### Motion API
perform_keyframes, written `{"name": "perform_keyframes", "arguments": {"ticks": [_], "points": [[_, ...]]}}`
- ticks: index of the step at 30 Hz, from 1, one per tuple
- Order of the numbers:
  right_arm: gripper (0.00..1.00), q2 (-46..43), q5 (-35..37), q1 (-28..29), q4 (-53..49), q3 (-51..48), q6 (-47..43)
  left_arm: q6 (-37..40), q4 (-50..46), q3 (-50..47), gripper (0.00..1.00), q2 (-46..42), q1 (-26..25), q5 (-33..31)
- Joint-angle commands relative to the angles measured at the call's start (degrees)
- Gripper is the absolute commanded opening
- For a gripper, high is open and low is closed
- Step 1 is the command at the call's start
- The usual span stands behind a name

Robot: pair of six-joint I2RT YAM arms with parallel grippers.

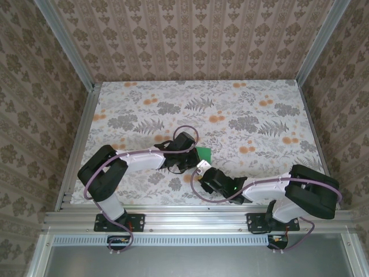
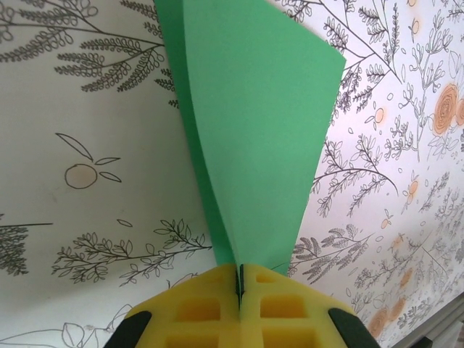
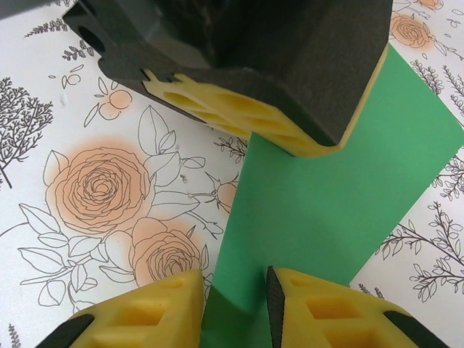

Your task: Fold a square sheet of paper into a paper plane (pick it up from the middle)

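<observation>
A floral tabletop (image 1: 242, 109) sits between damask-patterned walls (image 1: 190, 34).

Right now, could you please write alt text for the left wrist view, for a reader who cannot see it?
The left gripper, with yellow fingers shut, pinches a bright-green sheet of paper by its narrow end. The paper is bent into two layers and widens away from the gripper, above a white tabletop printed with grey plants and orange flowers.
</observation>
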Motion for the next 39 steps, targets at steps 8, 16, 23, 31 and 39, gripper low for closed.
{"name": "perform_keyframes", "arguments": {"ticks": [8, 16, 23, 31, 39], "points": [[0.16, -0.2, 2.3, 0.4, 0.5, 0.4, 0.2, -1.1, -0.9, 1.6, 0.0, 0.5, -0.4, 0.0], [0.03, -0.2, -0.9, -0.1, 3.7, -1.5, 3.5, -1.2, -2.0, 1.0, 0.21, -1.0, -0.3, -1.5], [0.01, -1.1, -8.2, -2.7, 11.9, -5.7, 8.5, -0.4, -2.5, -0.7, 0.5, -3.9, 0.2, -3.2], [0.02, -3.5, -16.2, -4.2, 15.7, -8.5, 0.8, 0.5, -3.0, -1.5, 0.55, -3.4, 1.5, -2.1], [0.03, -3.3, -14.4, -4.2, 13.2, -7.8, -8.8, 2.0, -5.1, -1.3, 0.49, -2.5, 3.0, -1.1]]}}
